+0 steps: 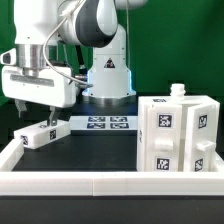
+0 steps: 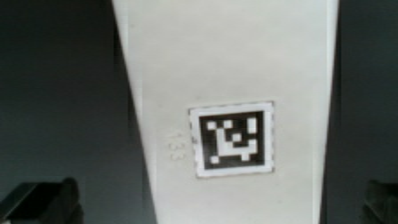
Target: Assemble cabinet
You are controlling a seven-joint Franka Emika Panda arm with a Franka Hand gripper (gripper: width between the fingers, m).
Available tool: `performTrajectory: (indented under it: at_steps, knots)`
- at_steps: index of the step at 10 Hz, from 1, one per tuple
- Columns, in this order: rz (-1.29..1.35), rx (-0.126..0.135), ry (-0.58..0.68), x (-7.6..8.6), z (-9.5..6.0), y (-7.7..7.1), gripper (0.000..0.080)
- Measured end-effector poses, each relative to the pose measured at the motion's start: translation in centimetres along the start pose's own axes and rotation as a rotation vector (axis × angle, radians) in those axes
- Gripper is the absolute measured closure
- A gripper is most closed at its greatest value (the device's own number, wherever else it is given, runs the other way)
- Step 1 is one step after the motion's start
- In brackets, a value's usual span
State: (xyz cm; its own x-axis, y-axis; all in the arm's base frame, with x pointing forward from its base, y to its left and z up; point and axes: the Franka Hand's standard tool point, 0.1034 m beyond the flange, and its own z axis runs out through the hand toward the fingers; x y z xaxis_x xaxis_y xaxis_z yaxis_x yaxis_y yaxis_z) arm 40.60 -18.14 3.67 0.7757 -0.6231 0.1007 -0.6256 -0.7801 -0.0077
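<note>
The cabinet body [image 1: 180,135] is a large white box with square tags, standing on the exterior view's right with a small knob on top. A smaller white tagged panel [image 1: 44,132] lies flat on the dark table on the exterior view's left. My gripper [image 1: 46,116] hangs just above this panel. In the wrist view the panel [image 2: 231,90] fills the middle, with one tag [image 2: 237,138] on it. My gripper [image 2: 210,205] is open, with a dark finger [image 2: 39,202] on each side of the panel and a gap between each finger and the panel's edges.
The marker board [image 1: 105,124] lies flat at the robot's base, between the panel and the cabinet body. A low white border rail [image 1: 100,180] runs along the front and up the left side of the table.
</note>
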Motion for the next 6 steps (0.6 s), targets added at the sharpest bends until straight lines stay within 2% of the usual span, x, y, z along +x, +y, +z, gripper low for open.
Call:
performTrajectory:
  at_steps: [4,6]
  knots:
    - [-0.032,-0.033,0.023,-0.9,2.1,-0.2,0.0002]
    - [-0.041,-0.044,0.032,-1.2,2.7,-0.2,0.0002]
